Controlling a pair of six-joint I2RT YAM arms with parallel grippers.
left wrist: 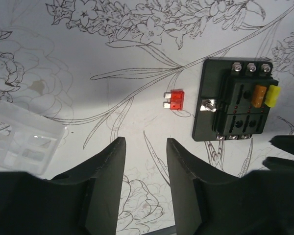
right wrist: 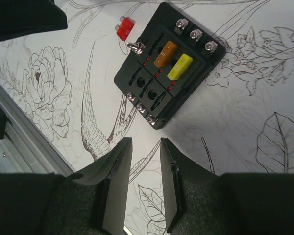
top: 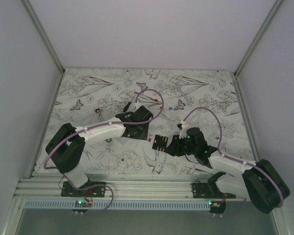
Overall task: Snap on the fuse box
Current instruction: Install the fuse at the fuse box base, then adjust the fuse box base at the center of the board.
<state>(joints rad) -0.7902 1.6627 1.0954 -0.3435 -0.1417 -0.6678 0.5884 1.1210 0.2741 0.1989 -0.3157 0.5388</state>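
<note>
Black fuse box [top: 160, 142] lay flat on the flowered cloth [top: 112, 161], between both arms.
Left gripper [left wrist: 146, 144] stood half parted, holding nothing; box at its 2 o'clock, loose red fuse [left wrist: 176, 99] just beside the box's 9 o'clock edge. Right gripper [right wrist: 144, 143] narrowly parted, empty; box at its 12 o'clock, untouched.

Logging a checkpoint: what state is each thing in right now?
fuse box: flat on table, uncovered, ungripped
orange fuse: seated in box
yellow fuse: seated beside it
red fuse: loose on table, beside box
clear plastic piece: on table, apart from box
left pincer: open, empty
right pincer: open, empty
</note>
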